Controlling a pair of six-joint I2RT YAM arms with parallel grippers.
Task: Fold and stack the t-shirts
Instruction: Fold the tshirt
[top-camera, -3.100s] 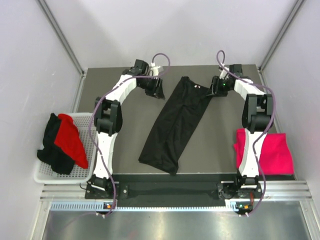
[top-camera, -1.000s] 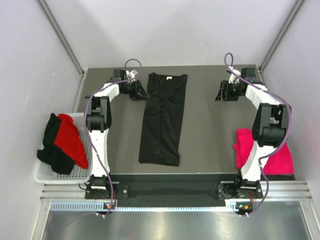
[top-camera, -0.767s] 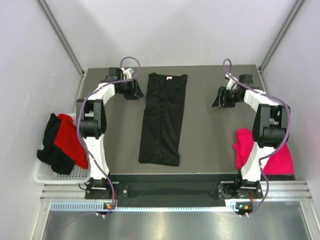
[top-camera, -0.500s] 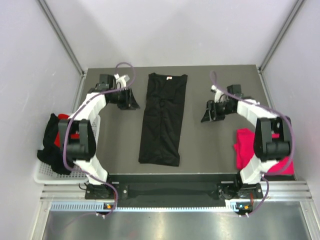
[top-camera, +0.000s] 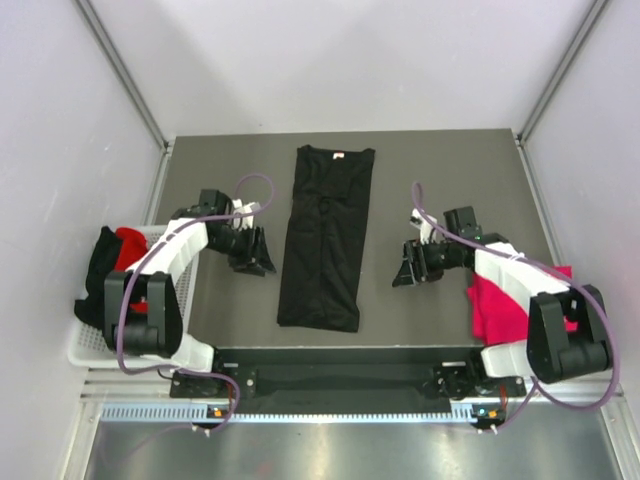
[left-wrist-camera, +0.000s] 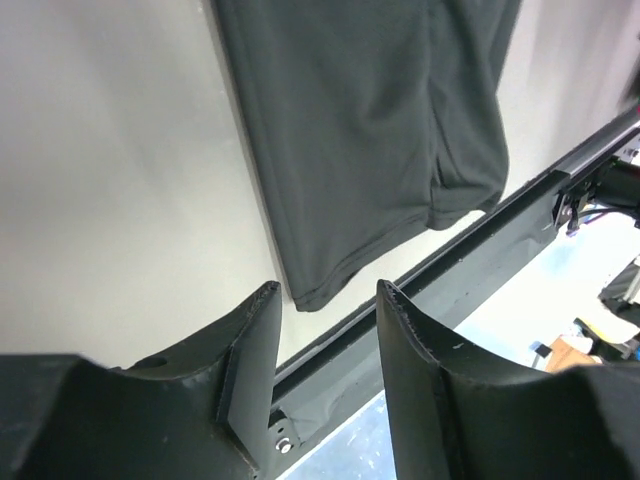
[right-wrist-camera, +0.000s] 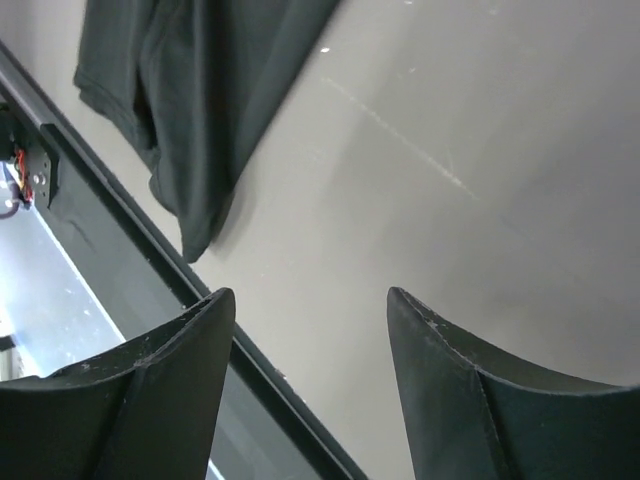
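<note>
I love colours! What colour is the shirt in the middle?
Black t-shirt, best in top view.

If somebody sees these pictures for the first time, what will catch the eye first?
A long black t-shirt, folded into a narrow strip, lies down the middle of the table. The left hand and the right hand flank it, both open and empty. A pink t-shirt lies at the right edge, and red and black t-shirts fill the white basket at the left.
</note>
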